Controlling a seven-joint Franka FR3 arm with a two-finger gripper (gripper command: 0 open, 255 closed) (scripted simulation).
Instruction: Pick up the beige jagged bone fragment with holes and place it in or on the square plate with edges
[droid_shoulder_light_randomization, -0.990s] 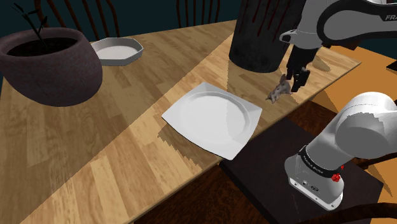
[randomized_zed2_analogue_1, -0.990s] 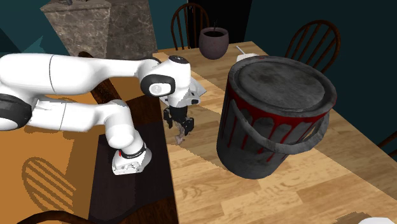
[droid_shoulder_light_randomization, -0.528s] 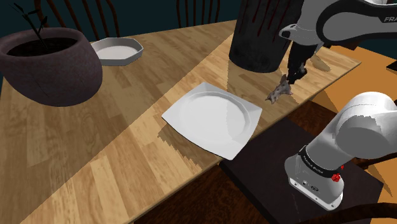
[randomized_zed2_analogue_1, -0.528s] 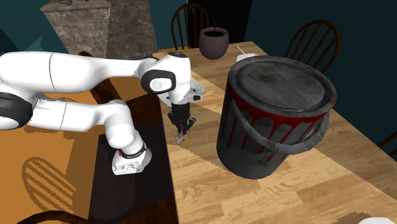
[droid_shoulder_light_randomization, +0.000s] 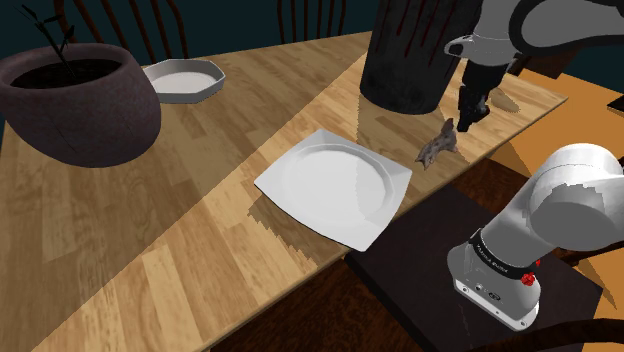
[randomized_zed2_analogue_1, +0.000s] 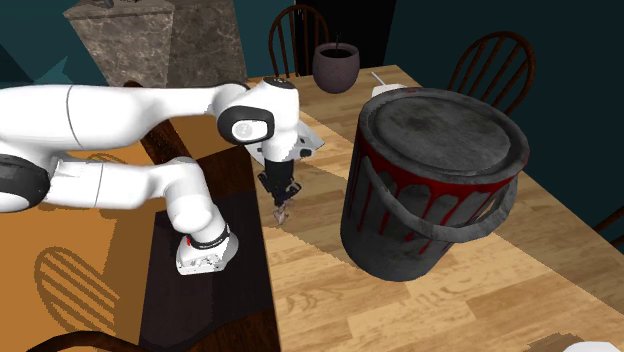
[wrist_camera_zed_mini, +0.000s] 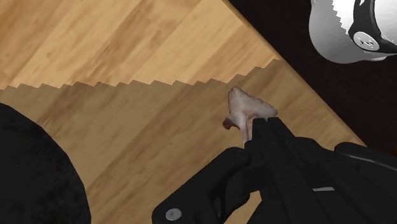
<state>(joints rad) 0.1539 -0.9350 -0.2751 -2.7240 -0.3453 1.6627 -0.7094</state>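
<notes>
wooden table (droid_shoulder_light_randomization: 200, 230) carries a square white plate (droid_shoulder_light_randomization: 335, 187), dark pot (droid_shoulder_light_randomization: 80, 100) (twig inside), white dish (droid_shoulder_light_randomization: 183, 80) and dark bucket (droid_shoulder_light_randomization: 410, 60)

No lettering, label, brand or number can be read anywhere; a line of small dark marks runs along the white robot arm's round base (droid_shoulder_light_randomization: 495, 262), too small to make out.
</notes>
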